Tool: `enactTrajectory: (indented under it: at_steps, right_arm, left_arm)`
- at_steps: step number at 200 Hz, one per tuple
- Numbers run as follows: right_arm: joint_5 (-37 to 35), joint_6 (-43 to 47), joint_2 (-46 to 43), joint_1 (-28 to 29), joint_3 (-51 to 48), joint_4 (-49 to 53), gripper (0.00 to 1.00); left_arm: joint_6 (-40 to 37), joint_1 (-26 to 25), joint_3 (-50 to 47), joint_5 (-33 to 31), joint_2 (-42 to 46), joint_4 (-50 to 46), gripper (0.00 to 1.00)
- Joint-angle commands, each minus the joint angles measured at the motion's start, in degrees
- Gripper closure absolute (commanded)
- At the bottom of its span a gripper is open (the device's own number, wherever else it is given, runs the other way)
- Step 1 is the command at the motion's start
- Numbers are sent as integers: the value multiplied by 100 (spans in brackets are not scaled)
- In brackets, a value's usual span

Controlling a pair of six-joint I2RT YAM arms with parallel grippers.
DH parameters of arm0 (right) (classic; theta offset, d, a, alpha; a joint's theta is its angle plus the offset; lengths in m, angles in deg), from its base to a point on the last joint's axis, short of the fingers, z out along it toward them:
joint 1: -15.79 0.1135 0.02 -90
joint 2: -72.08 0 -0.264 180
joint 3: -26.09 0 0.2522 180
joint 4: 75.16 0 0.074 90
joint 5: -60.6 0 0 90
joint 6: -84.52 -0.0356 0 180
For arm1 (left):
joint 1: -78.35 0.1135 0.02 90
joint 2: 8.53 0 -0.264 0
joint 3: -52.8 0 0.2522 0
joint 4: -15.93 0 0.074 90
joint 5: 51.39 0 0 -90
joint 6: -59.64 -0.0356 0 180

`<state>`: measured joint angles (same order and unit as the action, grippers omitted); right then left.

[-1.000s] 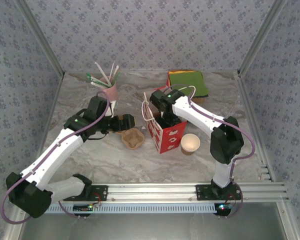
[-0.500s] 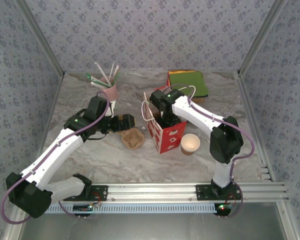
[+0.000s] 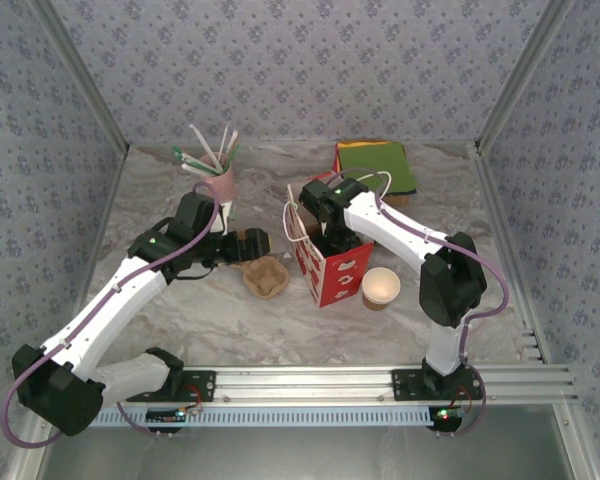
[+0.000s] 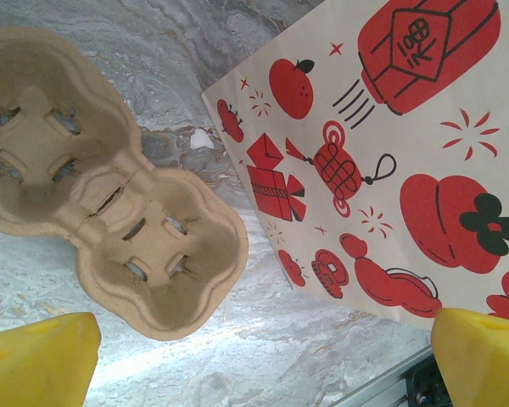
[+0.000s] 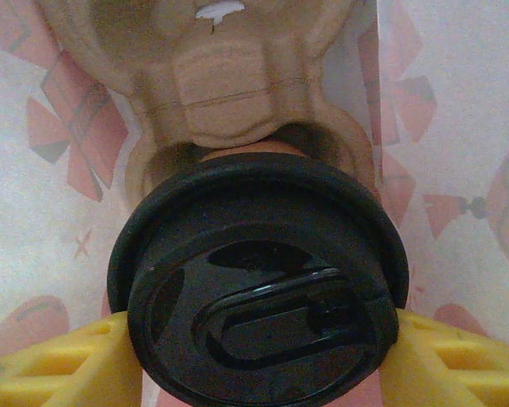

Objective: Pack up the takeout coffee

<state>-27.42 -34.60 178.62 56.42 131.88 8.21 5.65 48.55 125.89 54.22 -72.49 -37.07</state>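
From above, the red-printed paper bag stands upright near the middle of the marble table. The right gripper reaches down into the bag's open top. The left gripper hangs high just left of the bag, above the far edge of a pulp cup carrier that lies beside the bag. A lidless cup stands just right of the bag. A pink cup of straws is behind and left of the bag, and a stack of coloured napkins lies behind and right of it.

The left wrist view looks down between the left gripper's yellow fingertips, which are spread wide with nothing between them. The cup carrier lies empty on the table, its corner close to the bag's printed side.

In the right wrist view, the right gripper is clamped on the takeout coffee, with yellow fingers pressed against both sides of its black lid. The coffee is inside the bag, over a second carrier that sits at the bottom. I cannot tell whether the cup is seated in it.
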Motion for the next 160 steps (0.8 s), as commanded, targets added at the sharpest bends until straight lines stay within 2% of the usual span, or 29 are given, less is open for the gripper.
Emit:
enactTrajectory:
  at_steps: [1, 40, 63, 93, 160]
  right_arm:
    - [-74, 74, 608, 15, -399, -241, 36]
    - [-97, 77, 559, 5, -269, -143, 36]
    - [-101, 65, 530, 24, -173, -105, 36]
    - [-113, 65, 534, 33, -133, -66, 36]
    - [-120, 56, 535, 32, -91, -35, 36]
  left_arm:
    - [-95, -31, 202, -32, -28, -42, 0]
    - [-97, -32, 231, -8, -37, -29, 0]
    - [-138, -44, 266, 215, -16, 0, 0]
    - [-185, -122, 263, 375, 103, 371, 0]
    - [-188, -133, 232, 347, 86, 387, 0]
